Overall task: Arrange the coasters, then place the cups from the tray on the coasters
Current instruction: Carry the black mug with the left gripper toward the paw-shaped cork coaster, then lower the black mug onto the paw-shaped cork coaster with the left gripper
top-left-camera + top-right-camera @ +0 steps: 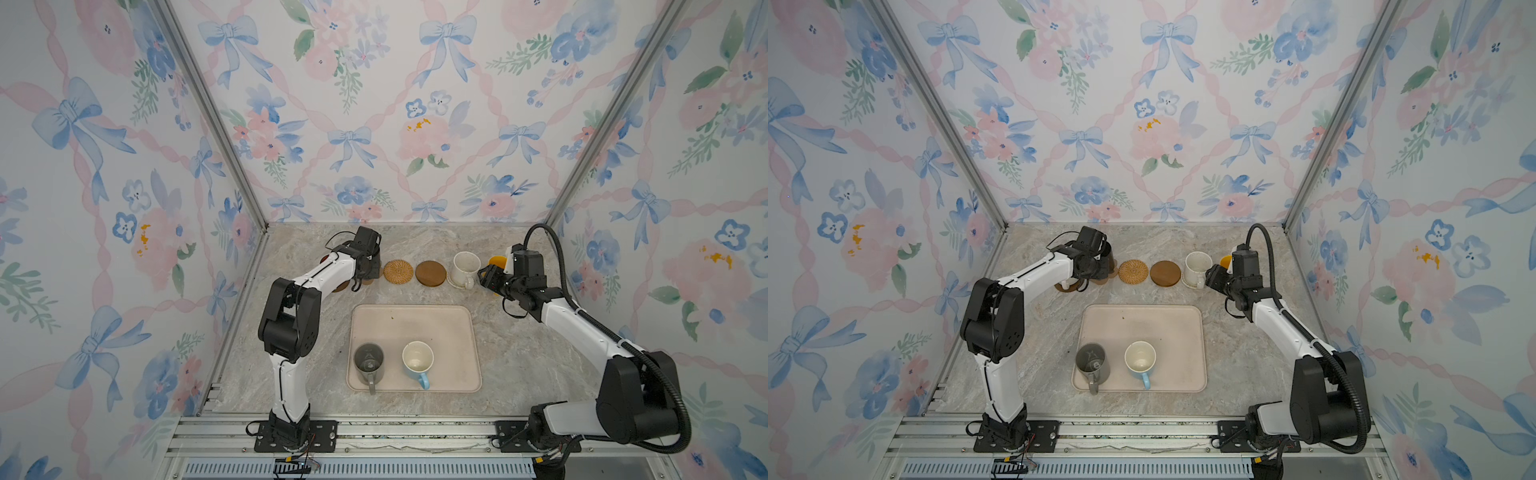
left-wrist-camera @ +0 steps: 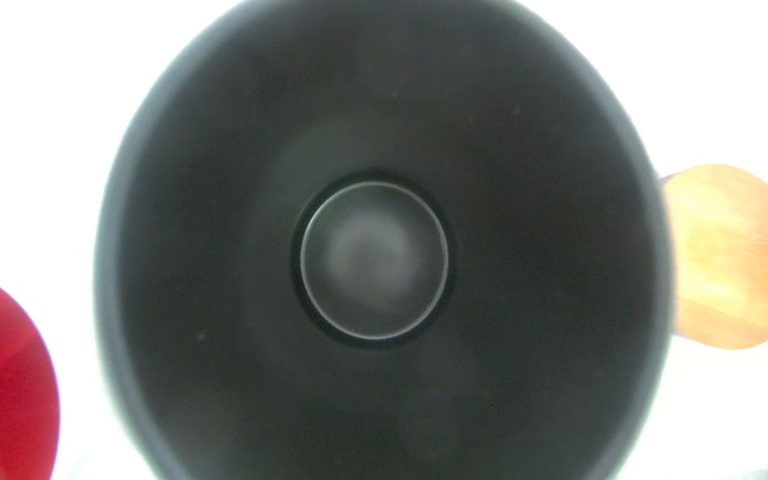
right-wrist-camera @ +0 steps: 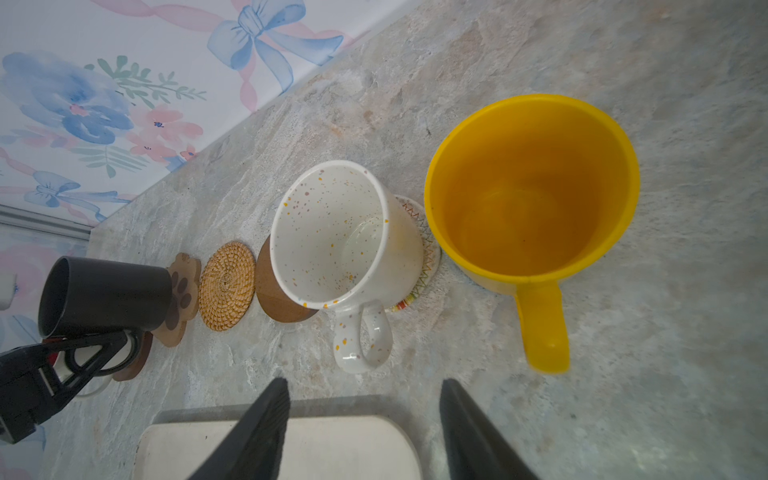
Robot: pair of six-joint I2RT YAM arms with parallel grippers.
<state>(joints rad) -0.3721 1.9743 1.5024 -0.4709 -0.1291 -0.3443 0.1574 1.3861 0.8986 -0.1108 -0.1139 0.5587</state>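
Black mug [image 3: 108, 293] handle clamped in left pincer [image 3: 124, 343]

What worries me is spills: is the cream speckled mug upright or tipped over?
Upright: the cream speckled mug stands mouth-up on a woven coaster.

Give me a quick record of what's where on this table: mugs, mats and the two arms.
Tray: holds grey mug, light blue mug
On a mat: cream speckled mug on woven coaster
Bare mats: rattan coaster, wooden disc
Left tool: shut on black mug handle, at paw-shaped coaster
Right tool: open, empty, near yellow mug
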